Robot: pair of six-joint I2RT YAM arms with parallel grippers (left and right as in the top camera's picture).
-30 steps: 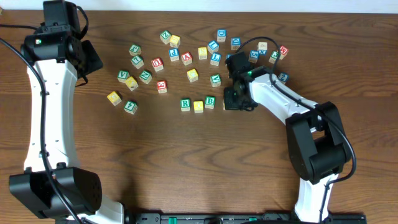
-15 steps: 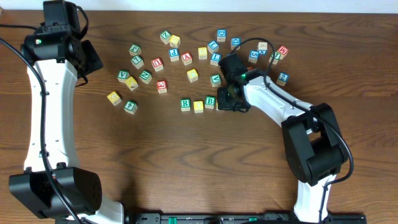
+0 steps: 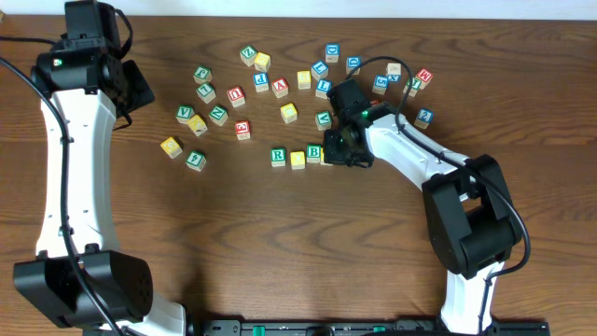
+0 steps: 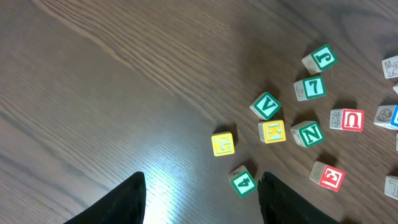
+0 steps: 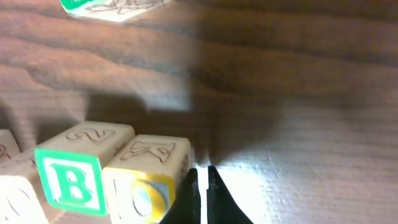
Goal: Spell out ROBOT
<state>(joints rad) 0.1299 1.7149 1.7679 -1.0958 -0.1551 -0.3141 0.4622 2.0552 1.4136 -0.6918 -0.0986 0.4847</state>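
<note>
A short row lies mid-table: the green-framed R cube (image 3: 278,156), a yellow cube (image 3: 298,160) and the green-framed B cube (image 3: 314,152). My right gripper (image 3: 338,151) is shut, low on the table just right of the row. In the right wrist view its shut fingertips (image 5: 202,180) touch the right side of a second yellow-faced cube (image 5: 146,186), which sits against the B cube (image 5: 68,180). I cannot pick out the blue-framed T among the blue cubes at the back. My left gripper (image 4: 202,199) hangs open and empty, high at the far left (image 3: 133,89).
Loose cubes lie scattered behind the row, red ones (image 3: 236,95) and blue ones (image 3: 332,52) among them. At the left lie a yellow G cube (image 4: 223,144), a green 4 cube (image 4: 243,180) and a green V cube (image 4: 266,106). A black cable (image 3: 392,65) loops over the back-right cubes.
My right gripper has slid left along the table, pushing the yellow-faced cube up against the B cube. The left arm has not moved.
</note>
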